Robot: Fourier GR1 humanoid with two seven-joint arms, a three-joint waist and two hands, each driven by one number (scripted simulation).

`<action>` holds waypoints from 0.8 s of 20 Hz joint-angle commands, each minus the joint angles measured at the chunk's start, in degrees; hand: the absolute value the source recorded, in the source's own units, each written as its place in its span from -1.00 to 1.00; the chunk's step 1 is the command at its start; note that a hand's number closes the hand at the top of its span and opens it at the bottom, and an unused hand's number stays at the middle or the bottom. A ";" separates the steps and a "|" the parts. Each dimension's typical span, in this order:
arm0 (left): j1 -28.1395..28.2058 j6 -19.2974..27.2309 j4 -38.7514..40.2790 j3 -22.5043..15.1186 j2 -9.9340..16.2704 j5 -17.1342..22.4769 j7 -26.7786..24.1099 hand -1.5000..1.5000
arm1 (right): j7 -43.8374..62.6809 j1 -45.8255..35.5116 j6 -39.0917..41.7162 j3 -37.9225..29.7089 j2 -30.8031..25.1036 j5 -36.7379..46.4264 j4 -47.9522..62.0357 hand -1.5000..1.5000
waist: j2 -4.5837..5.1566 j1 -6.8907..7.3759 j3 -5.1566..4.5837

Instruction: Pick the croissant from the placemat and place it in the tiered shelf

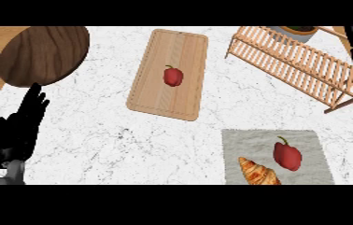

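1. The white marbled bench carried everything in the head view
2. A grey placemat lay at about 5 o'clock, running off the lower edge
3. The croissant rested on the placemat's lower left part, its tip pointing toward 11 o'clock
4. A red pepper sat on the same mat just beside the croissant, at its 2 o'clock, not quite touching it as far as could be told
5. The wooden tiered shelf stood at 2 o'clock, its slats slanting down toward 4 o'clock, well apart from the placemat
6. A grey pot showed behind the shelf at the upper edge
7. A cutting board lay near the centre, toward 12 o'clock, with a second red pepper on it
8. A dark round wooden board filled the 10 o'clock corner
9. The left robot hand showed at 8 o'clock, fingers straight and pointing up, open, holding nothing, far from the croissant
10. The right robot hand was out of sight
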 commanded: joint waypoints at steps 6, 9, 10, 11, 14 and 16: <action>1.23 -5.41 4.43 -2.67 -2.39 2.79 4.00 0.00 | -9.90 7.50 15.87 4.50 -15.38 13.50 -10.85 1.00 | -0.64 -3.53 -0.02; 3.15 -6.68 4.48 -5.15 -5.53 3.85 3.79 0.00 | -4.61 15.03 6.86 5.30 -19.23 27.17 -1.45 1.00 | -0.04 -3.29 -0.02; 0.32 -6.35 5.43 -6.45 -7.44 3.07 4.27 0.00 | -5.83 16.38 8.02 4.84 -17.86 25.16 -1.46 1.00 | -0.25 -2.99 0.02; 1.36 -7.86 4.66 -4.35 -5.73 4.52 5.32 0.00 | -8.27 19.60 9.91 3.50 -18.46 24.26 -3.96 -1.00 | -0.55 -2.43 0.04; -0.44 -10.16 10.28 -4.85 -8.08 3.24 2.00 0.00 | -21.07 21.40 14.73 2.08 -19.32 25.90 2.13 -1.00 | -0.34 -1.84 0.05; -1.37 -12.49 12.96 -4.00 -7.54 2.98 -0.04 0.00 | -21.55 22.11 17.94 2.94 -21.60 26.62 -1.03 -1.00 | -0.37 -1.96 0.00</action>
